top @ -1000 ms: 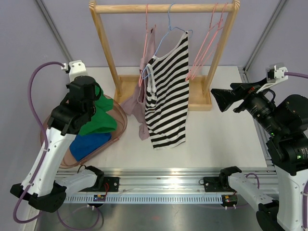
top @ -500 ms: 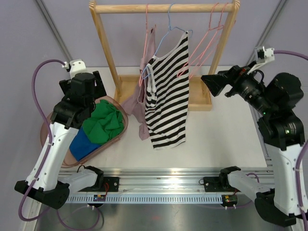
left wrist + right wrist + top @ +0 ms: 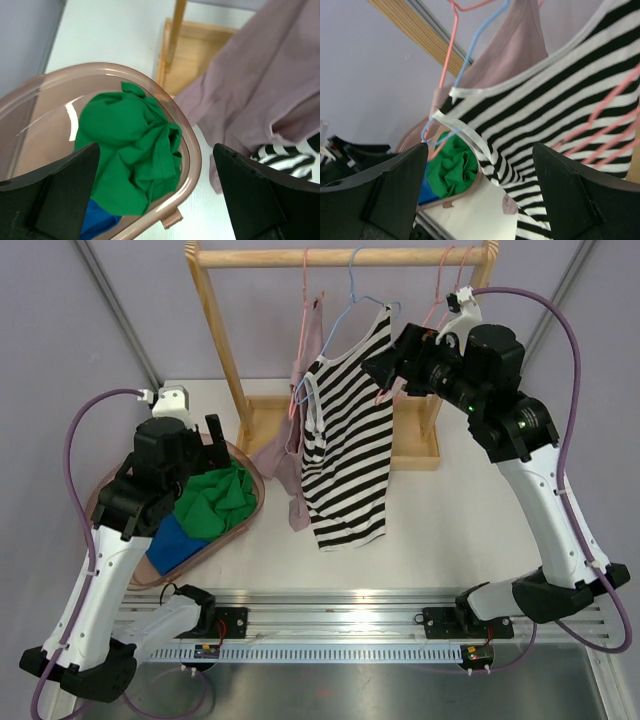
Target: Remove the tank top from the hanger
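A black-and-white striped tank top (image 3: 345,440) (image 3: 555,95) hangs from a tilted blue hanger (image 3: 372,302) (image 3: 470,60) on the wooden rack (image 3: 340,257). Beside it, on a pink hanger, hangs a mauve tank top (image 3: 305,355) (image 3: 250,85). My right gripper (image 3: 380,365) (image 3: 480,150) is open and raised beside the striped top's right shoulder, with nothing between its fingers. My left gripper (image 3: 205,440) (image 3: 156,150) is open above the brown basket (image 3: 252,502) (image 3: 192,150), where a green garment (image 3: 215,495) (image 3: 130,150) lies on a blue one (image 3: 175,540).
Empty pink hangers (image 3: 435,310) hang at the rack's right end, close to my right wrist. The rack's wooden base tray (image 3: 410,445) sits on the white table (image 3: 460,510). A metal rail (image 3: 340,605) runs along the near edge.
My left gripper opened and let the green garment drop into the basket, then drew back. My right arm swung up and left from the table's right side to the striped top.
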### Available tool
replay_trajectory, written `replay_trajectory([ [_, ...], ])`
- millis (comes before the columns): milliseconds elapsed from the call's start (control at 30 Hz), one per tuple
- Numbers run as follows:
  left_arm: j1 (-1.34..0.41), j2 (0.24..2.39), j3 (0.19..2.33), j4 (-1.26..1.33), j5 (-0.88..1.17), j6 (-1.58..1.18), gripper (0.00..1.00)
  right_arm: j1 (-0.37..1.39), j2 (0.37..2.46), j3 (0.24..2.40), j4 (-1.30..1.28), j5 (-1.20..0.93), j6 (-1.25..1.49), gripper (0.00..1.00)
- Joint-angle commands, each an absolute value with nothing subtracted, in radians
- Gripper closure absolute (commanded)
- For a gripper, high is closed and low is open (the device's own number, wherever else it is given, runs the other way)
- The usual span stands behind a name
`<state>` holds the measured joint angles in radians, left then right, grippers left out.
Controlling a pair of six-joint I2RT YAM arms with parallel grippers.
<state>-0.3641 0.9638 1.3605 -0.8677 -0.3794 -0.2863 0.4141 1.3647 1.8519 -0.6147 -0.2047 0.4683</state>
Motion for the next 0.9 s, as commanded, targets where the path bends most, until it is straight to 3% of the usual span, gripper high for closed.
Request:
replay_trajectory([
  [0,-0.37,0.898,1.309,-0.824,-0.233,-0.245,0.01,0.509,1.429,2.021,-0.635,0.055,0.428,0.08],
  [200,-0.37,0.763,1.195,-0.75,-0.236,-0.21,0.01,0.56,1.609,2.173,-0.618,0.193,0.405,0.11],
  [400,-0.37,0.744,1.138,-0.718,-0.232,-0.199,0.01,0.626,1.89,2.627,-0.794,0.303,0.335,0.13],
  [600,-0.37,0.742,1.129,-0.715,-0.215,-0.196,0.01,0.686,2.016,2.678,-0.758,0.521,0.215,0.13],
  [800,-0.37,0.733,1.114,-0.704,-0.196,-0.195,0.01,0.687,2.023,2.657,-0.761,0.613,0.157,0.36],
  [867,-0.37,0.739,1.112,-0.703,-0.19,-0.195,0.01,0.686,1.988,2.628,-0.747,0.621,0.141,0.39],
])
